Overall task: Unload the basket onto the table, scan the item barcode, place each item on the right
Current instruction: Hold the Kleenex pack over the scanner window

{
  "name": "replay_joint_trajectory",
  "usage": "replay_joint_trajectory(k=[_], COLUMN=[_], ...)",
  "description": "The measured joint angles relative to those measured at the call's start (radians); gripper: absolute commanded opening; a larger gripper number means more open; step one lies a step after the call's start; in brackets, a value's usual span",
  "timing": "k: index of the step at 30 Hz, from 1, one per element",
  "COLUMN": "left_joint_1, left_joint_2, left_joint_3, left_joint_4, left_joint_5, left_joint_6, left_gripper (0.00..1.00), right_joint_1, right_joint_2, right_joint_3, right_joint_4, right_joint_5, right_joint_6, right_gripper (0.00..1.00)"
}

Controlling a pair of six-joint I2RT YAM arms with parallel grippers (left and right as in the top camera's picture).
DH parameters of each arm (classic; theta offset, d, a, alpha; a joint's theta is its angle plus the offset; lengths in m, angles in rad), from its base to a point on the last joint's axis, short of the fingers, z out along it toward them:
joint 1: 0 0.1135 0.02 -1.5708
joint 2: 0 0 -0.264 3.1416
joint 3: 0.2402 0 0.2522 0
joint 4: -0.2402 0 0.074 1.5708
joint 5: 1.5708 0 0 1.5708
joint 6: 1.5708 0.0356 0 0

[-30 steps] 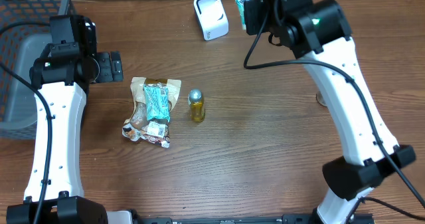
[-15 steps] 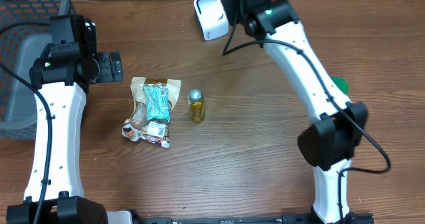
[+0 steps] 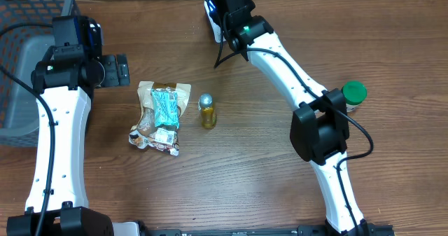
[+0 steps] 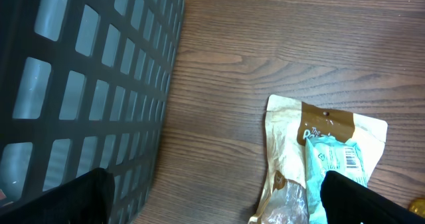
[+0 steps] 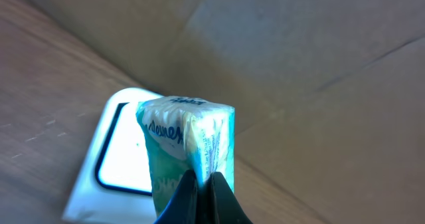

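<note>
Presenting the tissue pack (image 5: 189, 137), pinched between its closed fingers, to the scanner (image 5: 119, 157) at the tabletop's (image 3: 266, 166) far edge, the right gripper (image 5: 202, 184) appears mid-scan, reading unconfirmed, while the left gripper (image 4: 219, 207) hangs wide open.

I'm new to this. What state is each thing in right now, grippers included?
White boxy scanner: on the table, untouched.
Green-and-white soft tissue pack: held up before the scanner.
Right gripper: shut on the pack.
Left gripper: open, empty.
Small gold bottle with silver cap: capped, untouched.
Pile of snack packets: lying on the table.
Green-lidded jar: lid on.
</note>
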Motion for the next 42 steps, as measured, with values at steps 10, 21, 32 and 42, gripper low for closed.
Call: replay_joint_trajectory(k=[10, 21, 32, 42], left_joint_1=[0.000, 0.000, 0.000, 0.000], left_joint_2=[0.000, 0.000, 0.000, 0.000], left_joint_3=[0.000, 0.000, 0.000, 0.000], left_joint_4=[0.000, 0.000, 0.000, 0.000], left_joint_5=[0.000, 0.000, 0.000, 0.000], left_joint_6=[0.000, 0.000, 0.000, 0.000], left_gripper=[1.00, 1.00, 1.00, 1.00], right_joint_1=[0.000, 0.000, -0.001, -0.019], right_joint_2=[0.078, 0.146, 0.136, -0.156], right_joint_3=[0.000, 0.000, 0.000, 0.003], right_joint_4=[0.139, 0.155, 0.136, -0.303], right_joint_5=[0.060, 0.066, 0.087, 0.090], right_joint_6=[-0.061, -0.063, -0.004, 0.243], right_gripper=[0.04, 0.04, 0.03, 0.04])
